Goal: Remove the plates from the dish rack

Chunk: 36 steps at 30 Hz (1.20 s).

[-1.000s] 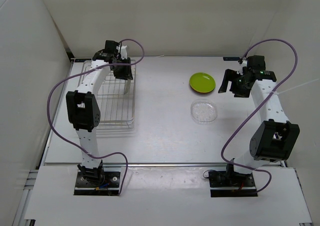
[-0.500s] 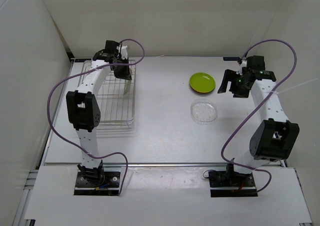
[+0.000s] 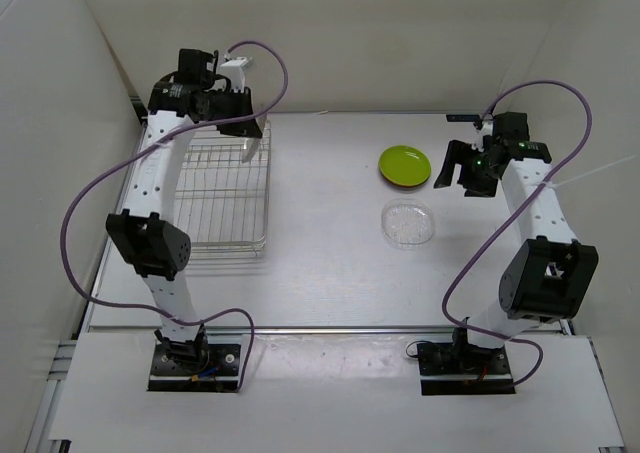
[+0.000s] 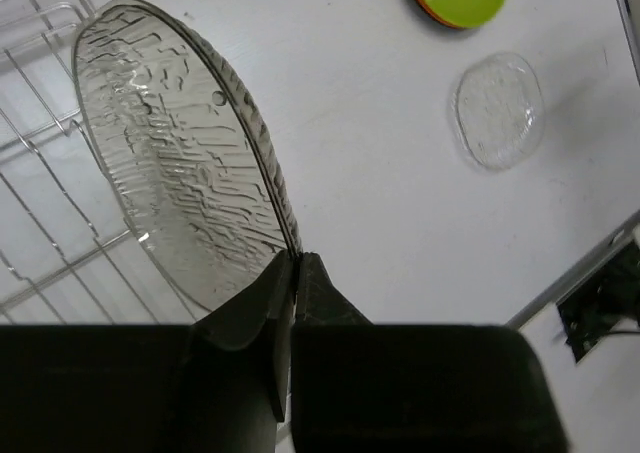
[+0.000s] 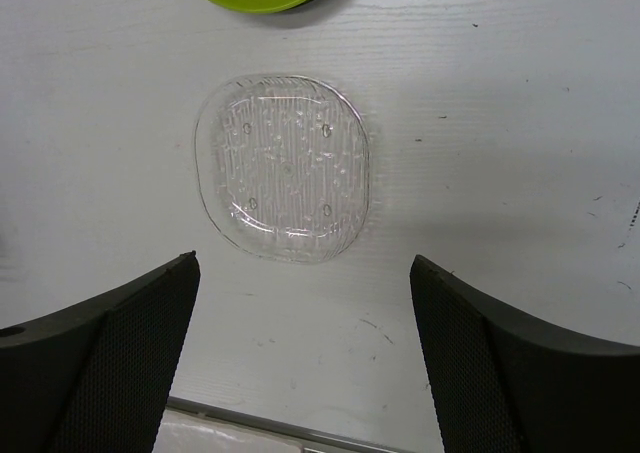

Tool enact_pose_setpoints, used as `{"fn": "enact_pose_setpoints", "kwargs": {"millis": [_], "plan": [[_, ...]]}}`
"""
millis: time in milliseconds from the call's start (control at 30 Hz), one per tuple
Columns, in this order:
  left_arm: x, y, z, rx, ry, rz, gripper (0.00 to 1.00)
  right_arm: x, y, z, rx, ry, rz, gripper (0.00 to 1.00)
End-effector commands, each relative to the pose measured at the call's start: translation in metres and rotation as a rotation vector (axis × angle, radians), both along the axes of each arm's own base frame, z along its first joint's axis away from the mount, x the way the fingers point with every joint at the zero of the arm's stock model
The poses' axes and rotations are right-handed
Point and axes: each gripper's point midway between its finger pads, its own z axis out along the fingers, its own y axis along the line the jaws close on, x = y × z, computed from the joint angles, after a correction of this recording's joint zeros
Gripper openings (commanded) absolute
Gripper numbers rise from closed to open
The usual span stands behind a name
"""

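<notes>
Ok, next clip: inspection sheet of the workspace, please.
Surface: white table, bare apart from the job's things.
Job's things: wire dish rack at left, no plate seen lying in it; smoky plate held on edge above it; lime green plate stacked on orange-red plate; clear plate flat nearby.
Clutter: nothing seen.
Hands: left hand shut on smoky plate's rim; right hand open above clear plate.
Cables: purple cables loop off both arms.
Surroundings: white walls.

A white table is seen across the middle of the frame, enclosed by a plain back wall at the top, a left wall and a right wall. Everything is evenly and softly lit.
</notes>
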Motion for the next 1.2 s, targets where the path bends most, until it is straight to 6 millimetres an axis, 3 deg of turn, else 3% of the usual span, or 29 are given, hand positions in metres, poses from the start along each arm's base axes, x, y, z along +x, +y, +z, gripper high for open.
{"fn": "enact_pose_setpoints", "kwargs": {"millis": [0,33,67,100,133,167,200,233,267,300,367,400,467,500,533,567,667,800,1033,1167], "plan": [[-0.069,-0.023,0.073,0.006,-0.165,-0.261,0.11,0.002,0.002,0.007,0.019,-0.002,0.002,0.88],[-0.079,-0.027,0.076,0.051,-0.193,-0.296,0.11,0.002,0.004,0.006,0.027,0.009,0.006,0.90],[-0.079,-0.021,0.067,0.176,-0.224,-0.303,0.11,0.003,0.011,0.018,0.061,-0.013,0.040,0.90],[-0.091,-0.043,0.064,0.245,-0.267,-0.367,0.11,0.004,0.017,0.022,0.088,-0.017,0.074,0.90],[-0.088,-0.025,0.073,0.416,-0.357,-0.274,0.11,-0.001,0.026,0.031,0.132,-0.018,0.120,0.90],[-0.077,-0.030,0.055,0.526,-0.424,-0.278,0.11,0.002,0.035,0.047,0.166,-0.062,0.191,0.90],[-0.085,-0.026,0.073,0.708,-0.557,-0.204,0.11,-0.009,0.057,0.062,0.288,-0.061,0.285,0.90],[-0.085,-0.029,0.073,0.819,-0.639,-0.182,0.11,-0.013,0.065,0.075,0.331,-0.086,0.339,0.90],[-0.087,-0.025,0.034,1.060,-0.674,-0.316,0.11,-0.012,0.073,0.095,0.348,-0.135,0.390,0.90],[-0.085,-0.037,0.071,1.134,-0.875,-0.181,0.11,-0.014,0.078,0.104,0.356,-0.155,0.418,0.91],[-0.083,-0.047,0.056,1.382,-0.994,-0.292,0.11,-0.010,0.082,0.116,0.300,-0.205,0.432,0.93],[-0.086,-0.063,0.070,1.366,-1.063,-0.264,0.11,-0.010,0.083,0.124,0.276,-0.234,0.413,0.93],[-0.088,-0.084,0.068,1.372,-1.085,-0.300,0.11,-0.009,0.093,0.138,0.215,-0.317,0.428,0.94],[-0.090,-0.092,0.078,1.376,-1.105,-0.301,0.11,-0.007,0.092,0.133,0.174,-0.319,0.406,0.94],[-0.095,-0.110,0.072,1.378,-1.130,-0.344,0.11,-0.010,0.104,0.137,0.168,-0.337,0.439,0.94],[-0.099,-0.115,0.077,1.378,-1.153,-0.337,0.11,-0.012,0.110,0.137,0.176,-0.332,0.448,0.93],[-0.113,-0.141,0.068,1.394,-1.214,-0.413,0.11,-0.012,0.123,0.137,0.154,-0.344,0.468,0.88],[-0.124,-0.161,0.043,1.391,-1.193,-0.490,0.11,-0.007,0.134,0.139,0.107,-0.381,0.479,0.86],[-0.146,-0.197,0.027,1.319,-1.168,-0.599,0.11,0.002,0.139,0.151,0.084,-0.428,0.478,0.84],[-0.147,-0.199,0.019,1.316,-1.146,-0.620,0.11,0.001,0.138,0.159,0.083,-0.449,0.478,0.84]]}}
